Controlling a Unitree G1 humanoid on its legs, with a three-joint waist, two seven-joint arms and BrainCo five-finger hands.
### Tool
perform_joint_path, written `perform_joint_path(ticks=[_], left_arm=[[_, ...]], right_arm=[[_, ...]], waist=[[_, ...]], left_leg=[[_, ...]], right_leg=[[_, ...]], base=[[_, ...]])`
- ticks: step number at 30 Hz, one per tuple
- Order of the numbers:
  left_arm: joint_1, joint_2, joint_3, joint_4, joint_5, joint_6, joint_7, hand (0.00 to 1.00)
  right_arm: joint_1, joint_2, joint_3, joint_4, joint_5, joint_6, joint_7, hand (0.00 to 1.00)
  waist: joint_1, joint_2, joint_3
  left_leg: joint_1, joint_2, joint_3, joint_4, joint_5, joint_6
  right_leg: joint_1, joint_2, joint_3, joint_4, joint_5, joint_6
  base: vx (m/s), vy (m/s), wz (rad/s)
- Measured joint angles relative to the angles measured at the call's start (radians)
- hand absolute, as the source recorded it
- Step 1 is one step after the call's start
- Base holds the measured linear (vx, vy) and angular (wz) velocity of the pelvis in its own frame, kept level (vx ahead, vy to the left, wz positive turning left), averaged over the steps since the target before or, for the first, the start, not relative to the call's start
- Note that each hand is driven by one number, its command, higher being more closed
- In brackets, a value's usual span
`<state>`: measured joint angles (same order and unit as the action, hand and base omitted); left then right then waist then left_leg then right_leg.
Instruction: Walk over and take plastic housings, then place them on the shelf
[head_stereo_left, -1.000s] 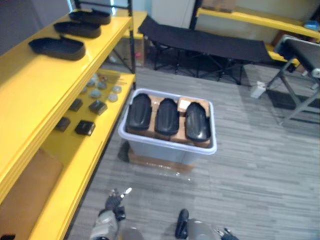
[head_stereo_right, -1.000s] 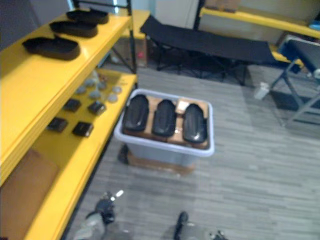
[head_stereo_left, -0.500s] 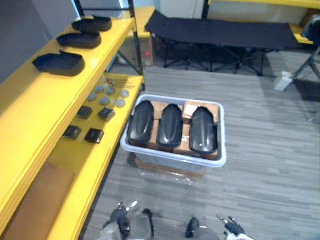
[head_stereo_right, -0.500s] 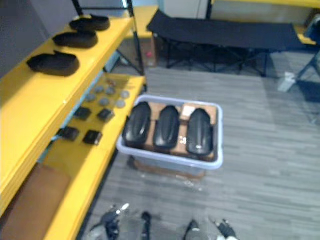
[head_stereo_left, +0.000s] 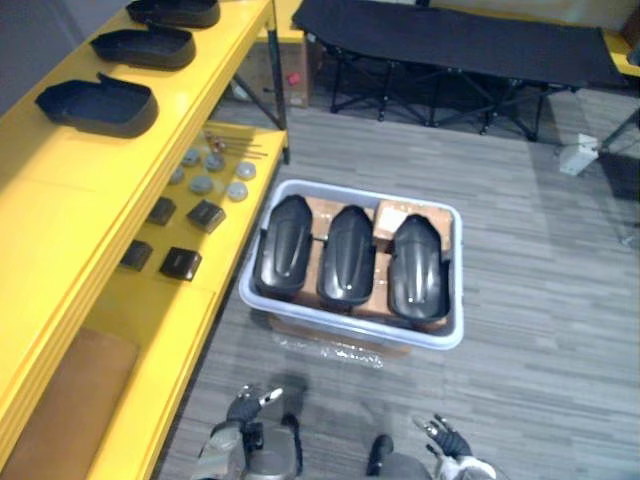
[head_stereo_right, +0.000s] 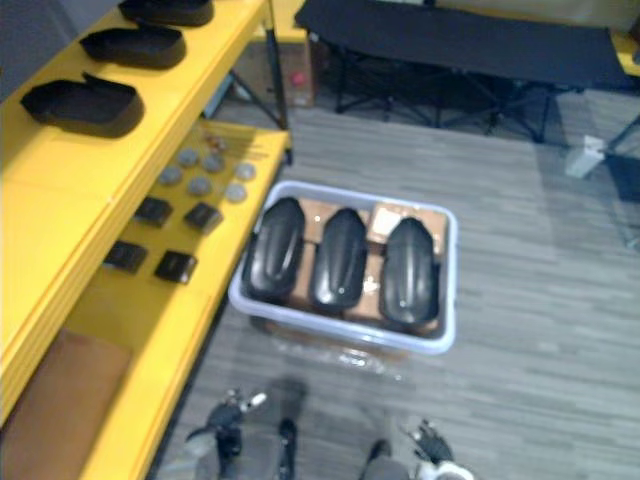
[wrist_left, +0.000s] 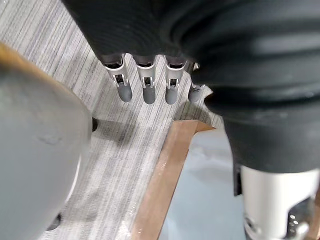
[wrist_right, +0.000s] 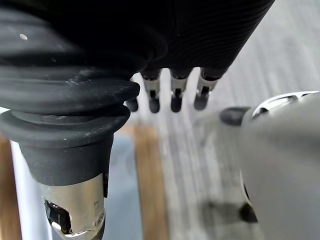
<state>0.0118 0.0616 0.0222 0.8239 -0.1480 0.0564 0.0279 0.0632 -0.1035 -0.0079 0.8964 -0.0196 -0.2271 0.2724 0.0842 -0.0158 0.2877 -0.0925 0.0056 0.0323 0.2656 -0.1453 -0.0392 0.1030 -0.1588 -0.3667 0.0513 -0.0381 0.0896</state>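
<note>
Housings come in two groups of three. Three black plastic housings (head_stereo_left: 347, 255) lie side by side in a pale grey bin (head_stereo_left: 350, 328) on the floor, well ahead of both sets of fingertips and roughly midway between them, touched by neither. They sit dome side up on brown cardboard (head_stereo_left: 392, 213), long and rounded like glossy shells, each lying lengthwise away from the fingers.

Three more housings (head_stereo_left: 97, 102) rest in a row on the yellow top shelf (head_stereo_left: 60, 200), far beyond the left fingers and off to their left. These lie hollow side up, showing a thin rim and a dark inside.

The left hand (head_stereo_left: 245, 410) hangs low over the grey floor (head_stereo_left: 540, 300), its fingers (wrist_left: 145, 87) straight, spread slightly and holding nothing. The right hand (head_stereo_left: 442, 437) hangs the same way, with its fingers (wrist_right: 174, 97) straight and empty.

On the lower shelf (head_stereo_left: 150, 330), ahead and left of the left fingers, lie four small black square pieces (head_stereo_left: 180, 263) and, beyond them, six grey discs (head_stereo_left: 201, 185), as far as I can count.
</note>
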Motion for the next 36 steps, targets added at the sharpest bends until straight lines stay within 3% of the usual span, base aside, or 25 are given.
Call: perform_joint_path(ticks=[2, 4, 7, 9, 12, 14, 20, 25, 26, 33, 36], left_arm=[[0.0, 0.015, -0.017, 0.013, 0.01, -0.004, 0.006, 0.0], [0.004, 0.035, -0.037, 0.017, 0.012, -0.004, 0.013, 0.0], [0.003, 0.054, -0.04, -0.009, 0.049, -0.012, 0.014, 0.0], [0.003, 0.061, -0.04, -0.018, 0.05, -0.017, 0.013, 0.0], [0.017, 0.085, -0.033, -0.018, 0.061, -0.037, 0.015, 0.0], [0.044, 0.109, -0.023, -0.018, 0.089, -0.058, 0.032, 0.0], [0.173, 0.117, 0.003, -0.002, 0.088, -0.061, 0.037, 0.0], [0.188, 0.117, 0.01, -0.003, 0.087, -0.072, 0.037, 0.0], [0.197, 0.115, 0.044, -0.002, 0.087, -0.077, 0.038, 0.0], [0.2, 0.115, 0.047, -0.007, 0.076, -0.082, 0.038, 0.0], [0.206, 0.09, 0.093, -0.028, 0.024, -0.103, 0.041, 0.0]], right_arm=[[-0.032, -0.035, 0.232, -0.162, -0.033, -0.098, 0.095, 0.0], [-0.072, -0.044, 0.38, -0.306, -0.031, -0.129, 0.152, 0.0], [-0.191, -0.046, 0.53, -0.468, 0.023, -0.131, 0.18, 0.0], [-0.237, -0.046, 0.54, -0.546, 0.108, -0.122, 0.145, 0.0], [-0.284, -0.043, 0.45, -0.688, 0.249, -0.112, -0.022, 0.0], [-0.282, -0.04, 0.307, -0.766, 0.325, -0.114, -0.172, 0.0], [-0.133, -0.076, -0.013, -0.756, 0.373, -0.117, -0.388, 0.0], [-0.053, -0.087, -0.199, -0.556, 0.421, -0.11, -0.405, 0.0], [-0.073, -0.114, -0.294, -0.296, 0.593, -0.114, -0.34, 0.0], [-0.071, -0.109, -0.294, -0.307, 0.593, -0.115, -0.34, 0.0], [-0.057, -0.074, -0.289, -0.405, 0.584, -0.115, -0.341, 0.0]], waist=[[0.016, -0.001, 0.0], [0.033, -0.007, 0.001], [0.076, -0.034, 0.001], [0.098, -0.05, -0.006], [0.098, -0.07, -0.018], [0.09, -0.08, -0.024], [0.055, -0.082, -0.026], [0.025, -0.079, -0.027], [0.011, -0.091, -0.029], [0.013, -0.089, -0.028], [0.013, -0.084, -0.025]], left_leg=[[-0.016, -0.012, -0.051, -0.016, 0.019, 0.003], [-0.021, -0.019, -0.085, -0.036, 0.038, 0.001], [-0.032, -0.026, -0.129, -0.057, 0.066, -0.001], [-0.031, -0.026, -0.138, -0.06, 0.072, 0.0], [-0.03, -0.03, -0.134, -0.047, 0.072, 0.001], [-0.021, -0.03, -0.119, -0.046, 0.071, 0.001], [0.006, -0.021, -0.074, -0.043, 0.059, 0.007], [0.005, -0.006, -0.04, -0.027, 0.053, 0.004], [0.0, -0.026, -0.038, -0.01, 0.035, 0.018], [-0.021, -0.035, -0.052, -0.007, 0.035, 0.018], [-0.067, -0.039, -0.066, 0.008, 0.035, 0.023]], right_leg=[[0.001, 0.001, -0.034, -0.009, 0.002, 0.004], [0.004, 0.001, -0.063, -0.009, 0.002, 0.004], [0.005, 0.004, -0.101, -0.011, 0.003, 0.004], [0.008, 0.003, -0.101, -0.011, 0.003, 0.004], [0.015, -0.001, -0.096, -0.012, 0.01, 0.008], [0.015, -0.004, -0.077, -0.011, 0.016, 0.006], [0.017, -0.005, -0.028, -0.01, 0.017, 0.001], [0.002, 0.003, 0.011, -0.005, 0.017, 0.0], [0.004, -0.016, 0.012, -0.002, 0.012, 0.007], [-0.003, -0.024, -0.003, 0.001, 0.009, 0.009], [-0.044, -0.028, -0.011, 0.019, 0.006, 0.013]], base=[[-0.09, -0.018, 0.43], [-0.1, -0.029, 0.52], [-0.08, -0.026, 0.44], [-0.07, 0.001, 0.22], [-0.05, 0.046, -0.03], [-0.06, 0.063, -0.23], [-0.04, 0.041, -0.22], [-0.04, 0.016, -0.22], [0.0, 0.005, -0.07], [0.0, 0.003, 0.06], [-0.03, 0.032, 0.14]])
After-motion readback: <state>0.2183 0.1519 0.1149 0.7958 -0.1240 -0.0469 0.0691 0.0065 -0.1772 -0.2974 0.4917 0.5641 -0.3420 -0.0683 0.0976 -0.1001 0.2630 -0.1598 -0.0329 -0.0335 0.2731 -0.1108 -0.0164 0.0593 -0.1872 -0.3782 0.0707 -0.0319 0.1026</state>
